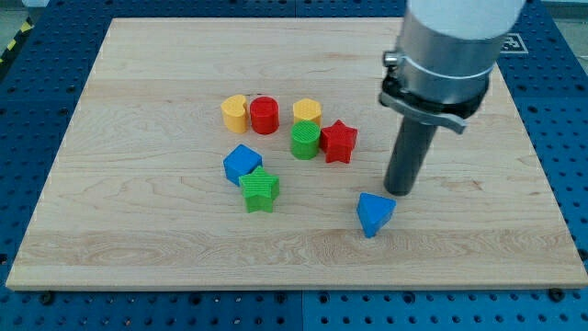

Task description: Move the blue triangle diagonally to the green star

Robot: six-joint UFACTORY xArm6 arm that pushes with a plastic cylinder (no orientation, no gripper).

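The blue triangle (375, 213) lies on the wooden board (138, 248), right of centre toward the view's bottom. The green star (261, 189) lies to its left, with a gap between them. My tip (399, 191) rests on the board just to the upper right of the blue triangle, very close to it; whether it touches is unclear.
A blue cube-like block (242, 163) touches the green star's upper left. Above are a yellow heart-like block (235, 113), a red cylinder (265, 115), a yellow hexagon-like block (307, 111), a green cylinder (305, 140) and a red star (338, 141).
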